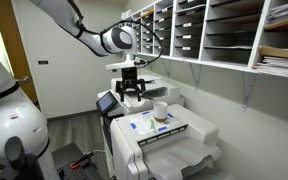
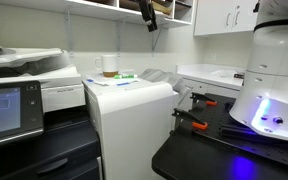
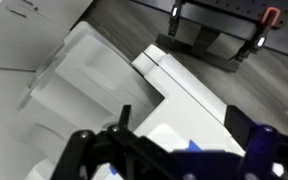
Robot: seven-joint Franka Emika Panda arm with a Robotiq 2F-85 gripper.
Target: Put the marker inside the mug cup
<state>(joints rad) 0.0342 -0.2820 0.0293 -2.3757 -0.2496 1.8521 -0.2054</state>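
Note:
The small white mug cup (image 1: 160,109) stands upright on top of the large white printer (image 1: 184,140); it also shows in an exterior view (image 2: 109,66). A thin greenish marker (image 2: 124,77) lies flat on the printer top just beside the mug. My gripper (image 1: 132,93) hangs in the air above the printer's back part, up and away from the mug, and shows at the top edge of an exterior view (image 2: 149,16). In the wrist view its fingers (image 3: 189,135) are spread wide with nothing between them. The mug and marker are not in the wrist view.
A sheet with blue tape (image 1: 144,125) lies on the printer top. Wall shelves with paper trays (image 1: 214,30) hang close above. A second copier with a touch screen (image 2: 9,108) stands beside it. A black table with clamps (image 2: 199,125) holds the robot base.

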